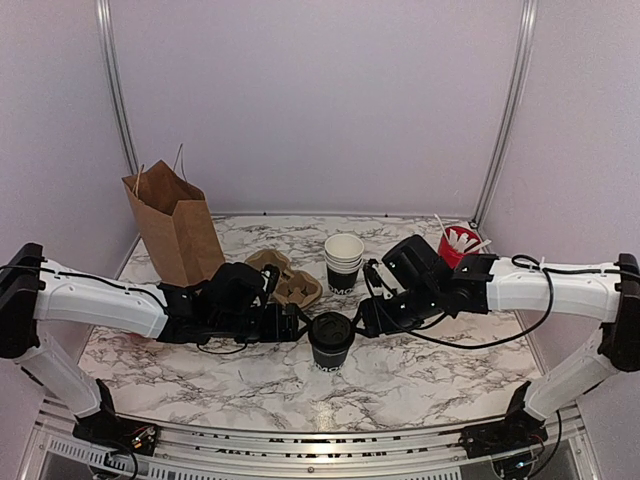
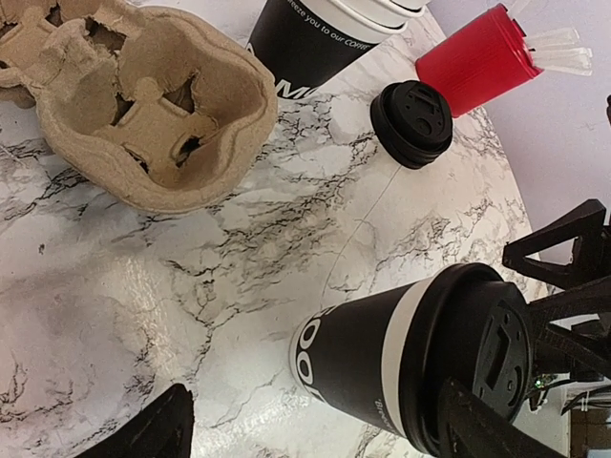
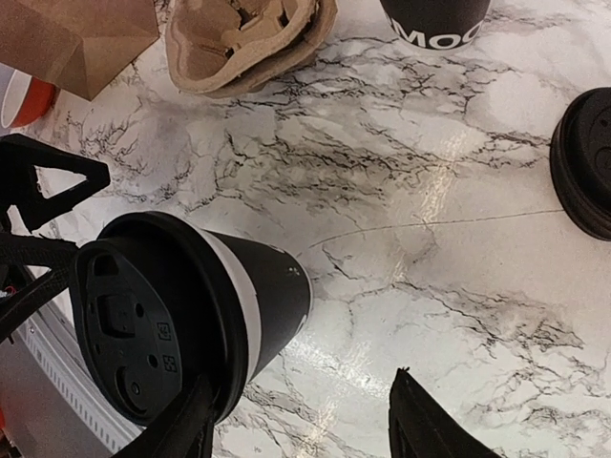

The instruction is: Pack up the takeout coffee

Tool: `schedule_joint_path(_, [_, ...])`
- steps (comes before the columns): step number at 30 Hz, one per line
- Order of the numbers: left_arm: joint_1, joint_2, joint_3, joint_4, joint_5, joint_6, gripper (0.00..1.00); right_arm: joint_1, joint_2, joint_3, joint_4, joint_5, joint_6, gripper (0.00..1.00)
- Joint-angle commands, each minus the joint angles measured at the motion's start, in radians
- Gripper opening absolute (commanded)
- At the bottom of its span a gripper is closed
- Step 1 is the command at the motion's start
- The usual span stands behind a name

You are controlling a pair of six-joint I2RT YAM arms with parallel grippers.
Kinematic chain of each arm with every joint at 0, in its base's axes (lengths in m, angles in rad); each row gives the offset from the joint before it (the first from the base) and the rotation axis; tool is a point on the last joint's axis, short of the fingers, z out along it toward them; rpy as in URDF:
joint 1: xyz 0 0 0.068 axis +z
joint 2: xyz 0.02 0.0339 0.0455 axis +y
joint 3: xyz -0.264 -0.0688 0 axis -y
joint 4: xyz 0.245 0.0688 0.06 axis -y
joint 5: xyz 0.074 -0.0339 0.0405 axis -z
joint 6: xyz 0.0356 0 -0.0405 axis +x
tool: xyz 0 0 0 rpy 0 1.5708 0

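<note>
One takeout coffee [image 1: 331,340] stands upright with its black lid on, in the middle of the marble table [image 1: 430,375]. My left gripper [image 1: 300,326] is at its left and my right gripper [image 1: 365,318] at its right, both low and open. In the left wrist view the coffee [image 2: 410,358] leans toward the right finger [image 2: 487,429], which overlaps the lid rim. In the right wrist view the coffee [image 3: 191,315] sits by the left finger [image 3: 181,429]. I cannot tell whether either finger touches it. Neither gripper [image 2: 315,391] [image 3: 304,377] is shut on anything.
A moulded cardboard carrier [image 1: 285,278] [image 2: 143,105] [image 3: 243,38] lies behind the left gripper. A brown paper bag [image 1: 175,225] stands at the back left. A stack of lidless cups [image 1: 343,262], a loose black lid [image 2: 412,122] [image 3: 587,162] and a red cup of stirrers [image 1: 458,245] are at the back.
</note>
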Motion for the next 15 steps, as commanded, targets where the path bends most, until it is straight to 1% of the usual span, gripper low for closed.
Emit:
schedule_joint_path(1, [-0.009, -0.002, 0.023, -0.046, -0.001, 0.014, 0.89, -0.005, 0.018, -0.010, 0.001, 0.014, 0.008, 0.60])
schedule_joint_path(15, [-0.010, 0.027, 0.035, -0.068, 0.015, 0.023, 0.88, -0.005, 0.063, 0.011, -0.039, 0.002, -0.002, 0.59])
